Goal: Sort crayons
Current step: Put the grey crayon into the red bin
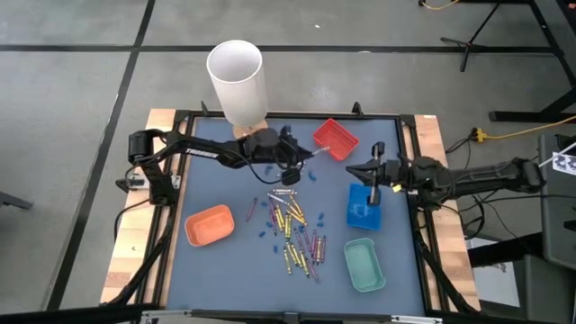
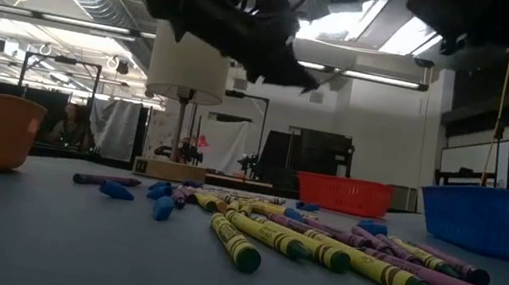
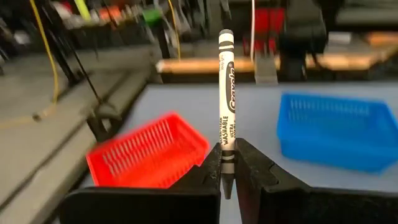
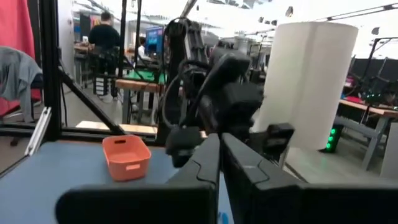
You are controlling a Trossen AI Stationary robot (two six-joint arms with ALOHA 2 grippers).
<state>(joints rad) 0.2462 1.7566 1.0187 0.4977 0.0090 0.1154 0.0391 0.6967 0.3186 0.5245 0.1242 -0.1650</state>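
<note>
We hold one silver-grey paper-wrapped crayon point(image 3: 225, 106) clenched in our left gripper point(image 3: 227, 163), its near end pinched between the two dark fingers and the rest pointing out ahead past them. In the high view this left gripper point(image 1: 301, 162) hangs above the blue-grey matted bench point(image 1: 225, 261) at about twelve o'clock from the crayon pile, just beside the red slotted plastic tray point(image 1: 336, 138), which lies toward one o'clock. We judge the crayon is carried high and nearly level so it clears the tray wall before being dropped in; that tray looks like the home for this colour, though we cannot confirm it.

The remaining loose crayons point(image 1: 297, 232), yellow, gold-orange and purple-pink sticks, lie scattered at the bench's centre, with small blue bits point(image 2: 162, 208) among them. Around the pile sit the other bins, spread out so each colour has its own: an orange rounded plastic tray point(image 1: 210, 225) at nine o'clock, a blue slotted plastic tray point(image 1: 364, 207) at three o'clock and a teal-green rounded plastic tray point(image 1: 364, 265) at five o'clock.

Our right gripper point(image 1: 373, 180) waits above the blue tray, its fingers closed together on nothing, out of the left arm's path. A lamp with a tall white shade stands at the far edge, at about eleven o'clock.
</note>
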